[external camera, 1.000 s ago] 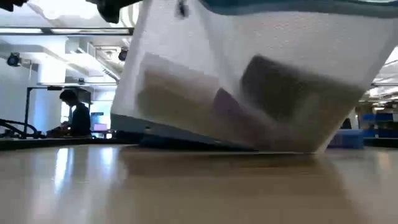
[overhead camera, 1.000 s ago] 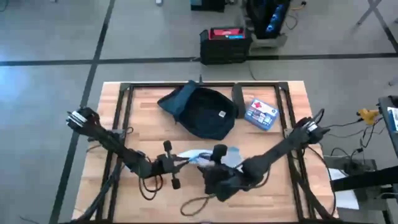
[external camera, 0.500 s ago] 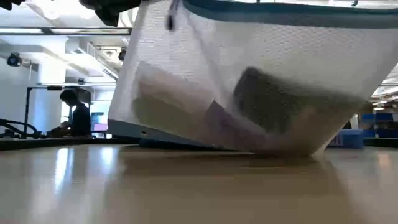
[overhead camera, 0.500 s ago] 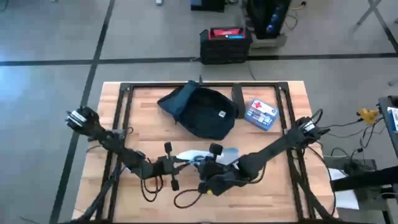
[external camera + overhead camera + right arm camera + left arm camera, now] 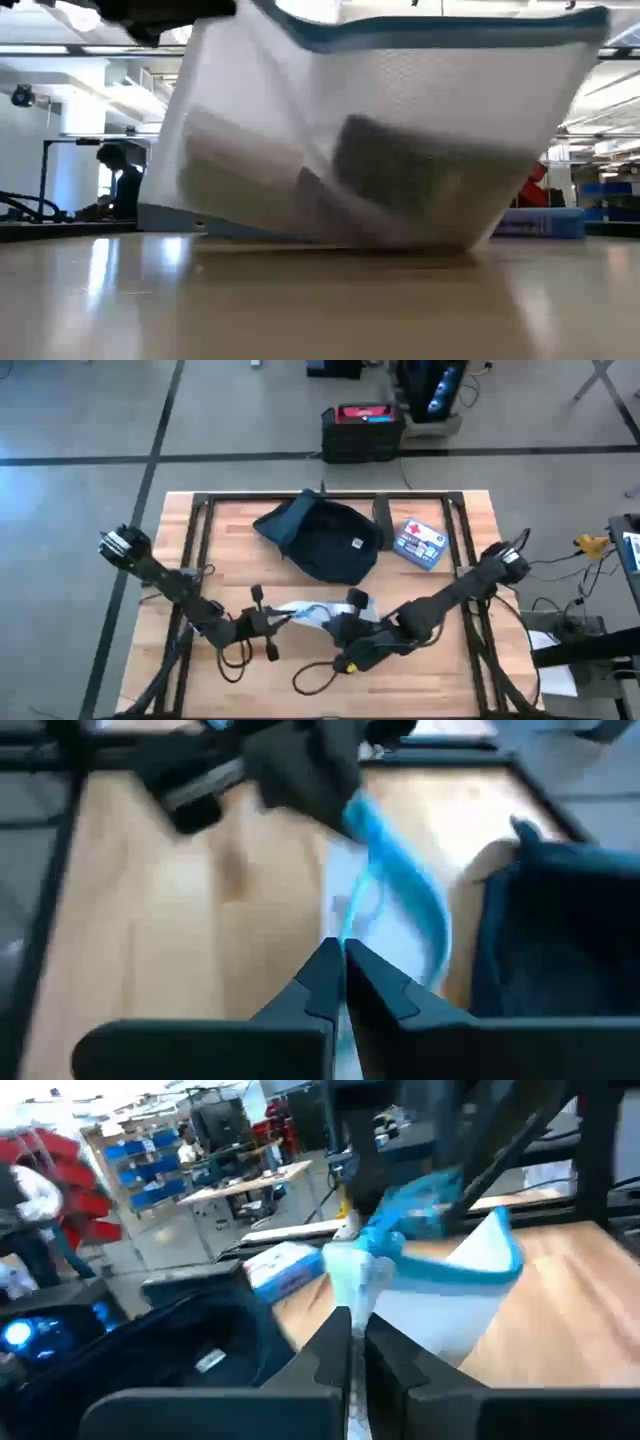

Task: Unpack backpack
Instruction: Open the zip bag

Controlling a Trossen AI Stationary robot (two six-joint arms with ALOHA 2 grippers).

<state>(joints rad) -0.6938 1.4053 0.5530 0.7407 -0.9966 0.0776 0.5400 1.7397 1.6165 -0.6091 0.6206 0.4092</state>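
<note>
Both claws, left [image 5: 283,619] and right [image 5: 335,626], clamped on clear pouch [image 5: 312,613]; slumped, open navy backpack [image 5: 325,540] beyond

Contents of clear pouch [image 5: 380,150] unreadable in low view: only a dark block and pale shapes behind mesh wall. Pouch top cut off by upper edge there. Backpack [image 5: 325,538] interior dark, nothing distinguishable inside but a small white label from high view. Print on small box [image 5: 419,543] too small to read. Wrist views motion-blurred; pouch's blue trim [image 5: 400,880] smeared.
</note>
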